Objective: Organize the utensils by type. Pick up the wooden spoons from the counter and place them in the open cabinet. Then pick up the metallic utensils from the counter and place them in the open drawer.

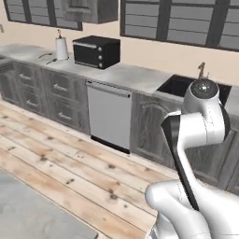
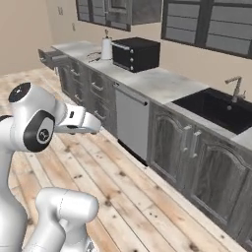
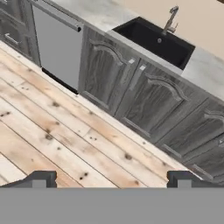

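Hand open, tips wide apart, empty, hovering over plank floor. Cabinet fronts and black sink at 12 o'clock from hand. Surface carries black oven and paper towel roll. Utensils lie beside roll, too small to sort. Drawer open at surface's far end.
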